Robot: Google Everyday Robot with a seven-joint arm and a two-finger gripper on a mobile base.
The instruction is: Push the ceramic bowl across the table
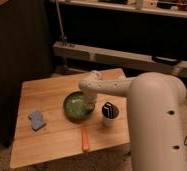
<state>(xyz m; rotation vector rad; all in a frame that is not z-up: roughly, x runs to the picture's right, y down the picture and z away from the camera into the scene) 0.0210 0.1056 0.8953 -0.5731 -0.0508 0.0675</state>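
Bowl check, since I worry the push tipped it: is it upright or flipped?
Upright. The bowl sits flat on the table, its green inside facing up. The shut gripper is at its right rim.
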